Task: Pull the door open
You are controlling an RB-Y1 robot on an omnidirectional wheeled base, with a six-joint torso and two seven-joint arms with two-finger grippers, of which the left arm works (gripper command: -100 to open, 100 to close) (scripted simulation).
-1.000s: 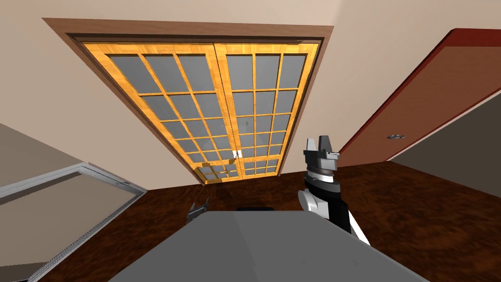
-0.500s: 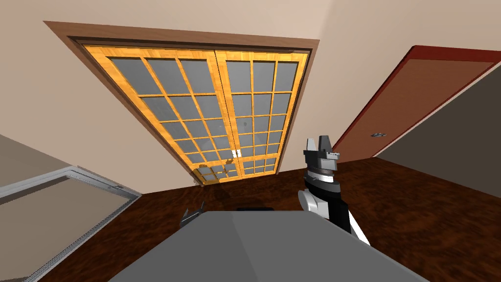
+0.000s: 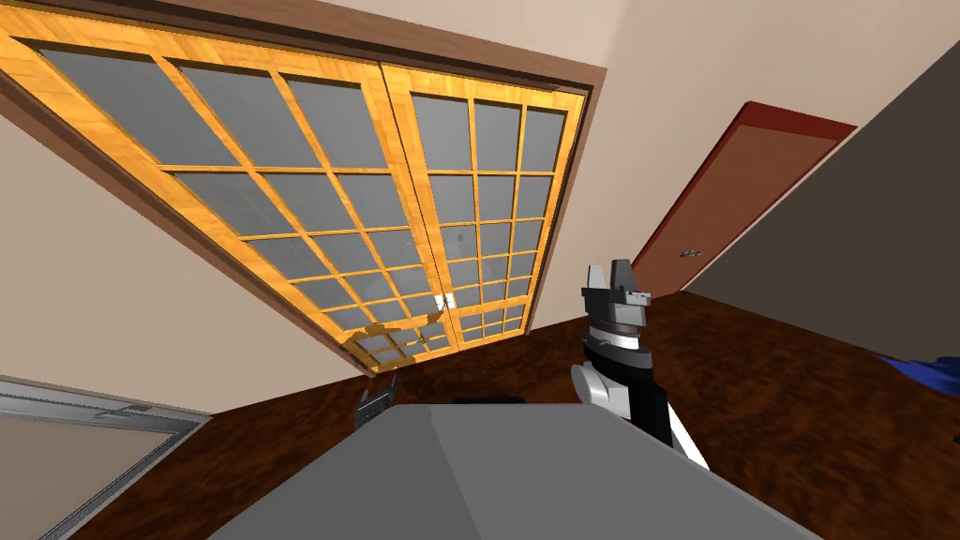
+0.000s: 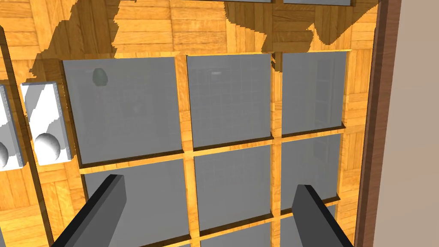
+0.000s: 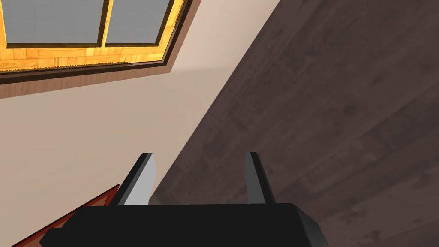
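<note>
Double door (image 3: pixel 401 150), orange wood lattice with grey panes, stands shut in the wall ahead of you. Its white handles (image 3: pixel 444 300) sit at the seam where the two leaves meet. The head view puts your left hand (image 3: pixel 378 405) low, short of the door, over the dark floor (image 3: pixel 797 412). The left wrist view adds what the head view cannot resolve: the fingers (image 4: pixel 107 201) are spread wide with nothing between them, facing the panes beside a white plate with a round knob (image 4: pixel 47 146), apart from it. Your right hand (image 3: pixel 609 278) is raised on the right. Its wrist view shows the fingers (image 5: pixel 143 180) parted and empty.
</note>
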